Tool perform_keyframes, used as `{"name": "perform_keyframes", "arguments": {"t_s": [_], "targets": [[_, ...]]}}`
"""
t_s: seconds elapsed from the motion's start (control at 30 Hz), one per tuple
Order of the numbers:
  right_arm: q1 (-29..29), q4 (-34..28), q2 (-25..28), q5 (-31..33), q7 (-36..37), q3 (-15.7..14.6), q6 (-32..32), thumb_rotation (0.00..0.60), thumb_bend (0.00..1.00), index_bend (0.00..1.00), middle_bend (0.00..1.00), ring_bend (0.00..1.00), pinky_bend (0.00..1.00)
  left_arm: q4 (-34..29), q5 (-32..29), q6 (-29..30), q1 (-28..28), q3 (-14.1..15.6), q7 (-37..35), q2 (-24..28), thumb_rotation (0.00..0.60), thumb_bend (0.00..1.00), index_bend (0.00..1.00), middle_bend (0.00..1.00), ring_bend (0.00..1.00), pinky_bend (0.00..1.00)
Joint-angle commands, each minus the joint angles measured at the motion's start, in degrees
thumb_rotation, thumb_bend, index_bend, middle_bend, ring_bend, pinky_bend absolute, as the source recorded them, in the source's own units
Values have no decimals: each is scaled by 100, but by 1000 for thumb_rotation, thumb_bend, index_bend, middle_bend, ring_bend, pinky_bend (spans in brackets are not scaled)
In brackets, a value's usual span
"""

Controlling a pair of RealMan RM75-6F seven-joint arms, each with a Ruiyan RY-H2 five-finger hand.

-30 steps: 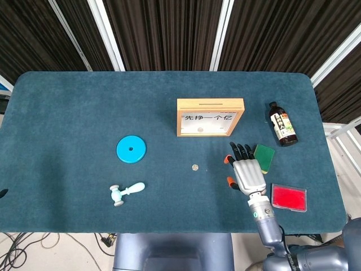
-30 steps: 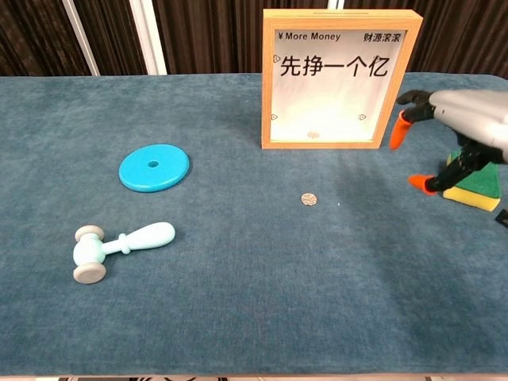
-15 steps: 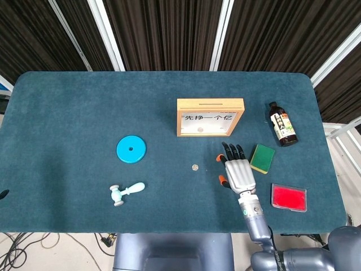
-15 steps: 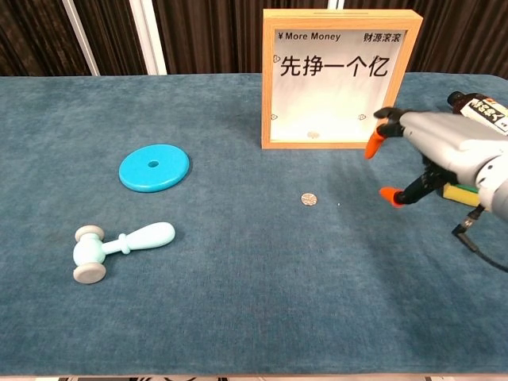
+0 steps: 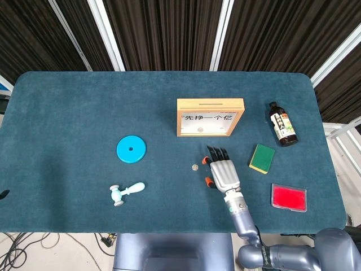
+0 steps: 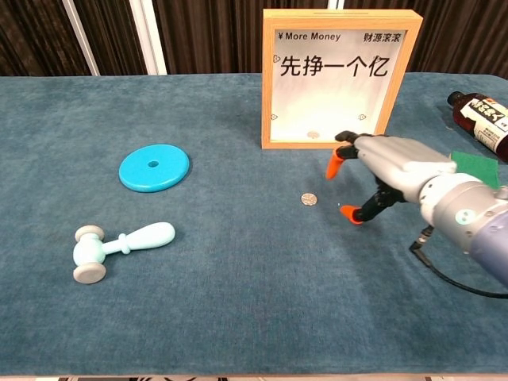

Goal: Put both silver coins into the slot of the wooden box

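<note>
Now, bench (image 5: 67, 113) big, soft blue cloth. Wooden box (image 5: 210, 117) stands at back, one coin seems inside already. Right hand (image 5: 224, 172) open, holds nothing, hovers just beside silver coin (image 5: 195, 167). Coin flat on cloth; orange fingertips (image 6: 334, 167) may slip off, push coin away. Left hand not seen.

Your chest view cuts off the bottle (image 6: 482, 117) at the right edge. The green sponge (image 6: 475, 168) sits partly hidden behind your right robot hand (image 6: 389, 170). The left robot hand is out of frame.
</note>
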Motion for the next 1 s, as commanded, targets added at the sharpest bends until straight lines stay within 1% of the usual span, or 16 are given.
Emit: {"name": "perform_keyframes", "arguments": {"t_s": [0.03, 0.17, 0.37, 0.57, 0.77, 1.0], "targets": [[50, 132, -131, 86, -36, 124, -236, 600, 392, 350, 0, 0, 0, 1, -13, -7, -3, -2, 5, 2, 600, 38, 0, 0, 0, 0], [156, 394, -298, 108, -122, 248, -506, 600, 392, 350, 0, 0, 0, 5, 6, -20, -4, 12, -13, 12, 600, 38, 0, 0, 0, 0], [215, 645, -467, 155, -189, 392, -720, 600, 398, 350, 0, 0, 0, 33, 13, -16, 4, 22, -38, 16, 600, 37, 0, 0, 0, 0], [243, 832, -561, 172, -206, 520, -866, 600, 435, 350, 0, 0, 0, 55, 56, -15, 3, 33, -80, 20, 600, 38, 0, 0, 0, 0], [228, 846, -557, 158, -217, 591, -921, 600, 500, 363, 0, 0, 0, 51, 21, -17, -1, 23, -52, 10, 600, 37, 0, 0, 0, 0], [184, 836, -552, 181, -233, 631, -966, 600, 515, 392, 0, 0, 0, 57, 31, -11, -1, 30, -45, 1, 600, 38, 0, 0, 0, 0]]}}
